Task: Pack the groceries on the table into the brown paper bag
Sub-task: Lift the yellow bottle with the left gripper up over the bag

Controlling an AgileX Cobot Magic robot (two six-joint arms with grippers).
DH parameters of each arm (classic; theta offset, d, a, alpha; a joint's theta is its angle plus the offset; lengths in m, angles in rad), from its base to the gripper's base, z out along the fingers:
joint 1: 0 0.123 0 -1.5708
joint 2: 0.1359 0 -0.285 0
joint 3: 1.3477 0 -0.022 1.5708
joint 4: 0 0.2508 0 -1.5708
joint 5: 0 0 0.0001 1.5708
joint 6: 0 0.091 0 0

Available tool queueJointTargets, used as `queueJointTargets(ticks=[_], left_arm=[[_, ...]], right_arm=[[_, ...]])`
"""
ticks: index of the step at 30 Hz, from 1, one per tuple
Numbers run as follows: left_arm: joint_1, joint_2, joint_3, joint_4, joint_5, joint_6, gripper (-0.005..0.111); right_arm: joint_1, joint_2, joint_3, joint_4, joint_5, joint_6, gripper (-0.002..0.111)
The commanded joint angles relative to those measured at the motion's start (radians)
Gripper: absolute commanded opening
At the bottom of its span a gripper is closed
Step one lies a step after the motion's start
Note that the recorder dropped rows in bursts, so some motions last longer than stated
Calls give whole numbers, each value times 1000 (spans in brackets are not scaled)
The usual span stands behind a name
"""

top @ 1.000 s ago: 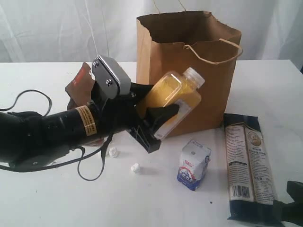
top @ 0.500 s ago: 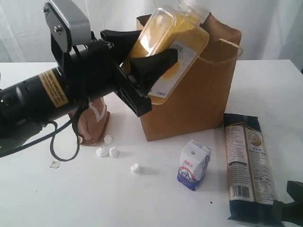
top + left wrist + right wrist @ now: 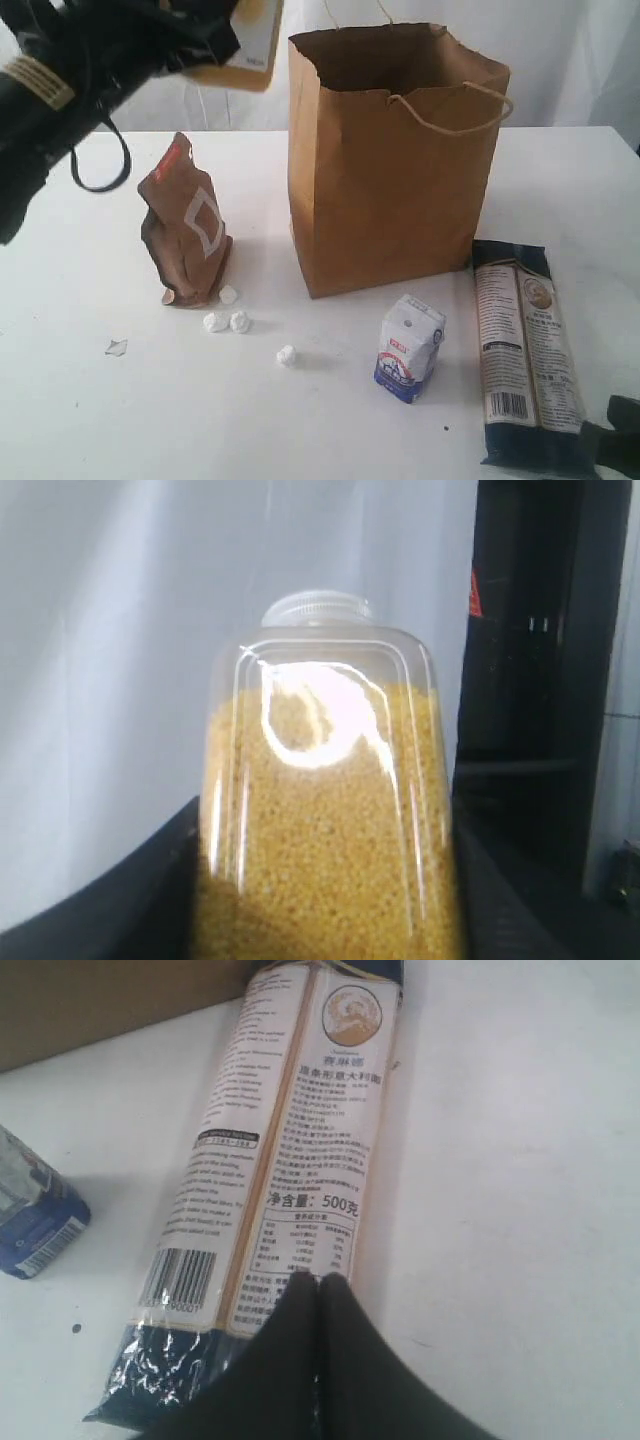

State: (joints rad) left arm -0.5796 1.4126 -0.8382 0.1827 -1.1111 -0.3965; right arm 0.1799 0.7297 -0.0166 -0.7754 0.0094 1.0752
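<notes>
The brown paper bag (image 3: pixel 400 170) stands open at the back of the white table (image 3: pixel 90 420). High at the exterior view's top left, my left gripper (image 3: pixel 215 35) is shut on the yellow white-capped bottle (image 3: pixel 252 40), most of which is cut off by the frame edge. The left wrist view shows the bottle (image 3: pixel 325 800) gripped between both black fingers (image 3: pixel 150 890). A brown foil pouch (image 3: pixel 185 225) stands left of the bag. The white-blue carton (image 3: pixel 410 348) and the long dark noodle packet (image 3: pixel 525 350) lie in front. My right gripper (image 3: pixel 318 1280) is shut and empty over the packet's (image 3: pixel 300 1130) near end.
Small white crumbs (image 3: pixel 228 322) and one more (image 3: pixel 287 354) lie between pouch and carton, and a small shard (image 3: pixel 116 347) lies further left. A white curtain hangs behind the table. The right wrist view shows the carton (image 3: pixel 35 1220) beside the packet.
My left arm has lifted the bottle from in front of the bag up and left, to the top edge of the view, uncovering the pouch. The right gripper has not moved.
</notes>
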Motion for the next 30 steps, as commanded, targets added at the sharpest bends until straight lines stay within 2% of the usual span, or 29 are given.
queueJointTargets(ticks=[1, 9, 14, 24, 30], left_arm=[[38, -6, -106, 24, -110, -97, 0], [39, 127, -229, 76, -110, -290, 0], [37, 187, -312, 145, -110, -315, 0], [37, 325, -462, 192, -110, -367, 0], [6, 397, -549, 292, -110, -367, 0]], right_arm=[[-11, -3, 5, 19, 37, 63, 0], [-11, -3, 5, 19, 54, 117, 0], [-11, -3, 5, 19, 56, 117, 0], [-11, -3, 5, 19, 58, 117, 0], [-11, -3, 5, 19, 68, 117, 0]])
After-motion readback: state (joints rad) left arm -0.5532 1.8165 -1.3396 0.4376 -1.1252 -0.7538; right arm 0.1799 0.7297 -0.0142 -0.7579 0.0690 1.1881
